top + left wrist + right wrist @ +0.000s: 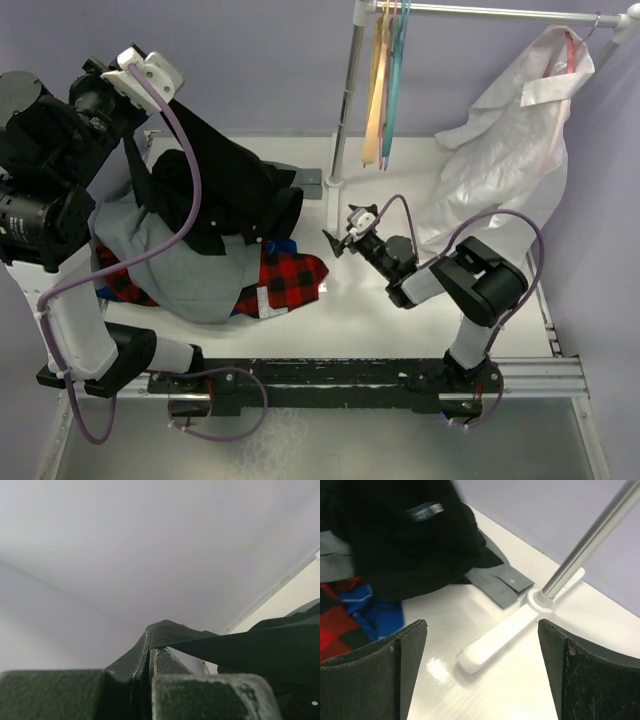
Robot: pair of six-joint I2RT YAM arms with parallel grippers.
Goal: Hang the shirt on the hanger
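The black shirt (225, 185) is held up at the far left, with a fold of it pinched in the left gripper (150, 655). From there it is draped down and to the right, bunched, and its lower part is rested on the clothes pile (200, 280).

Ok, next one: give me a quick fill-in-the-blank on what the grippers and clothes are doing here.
1. The left gripper is shut on the black ____.
2. The right gripper is ____ and holds nothing.
3. The garment hanging from the rail is ____ in colour.
Missing words: shirt; open; white.
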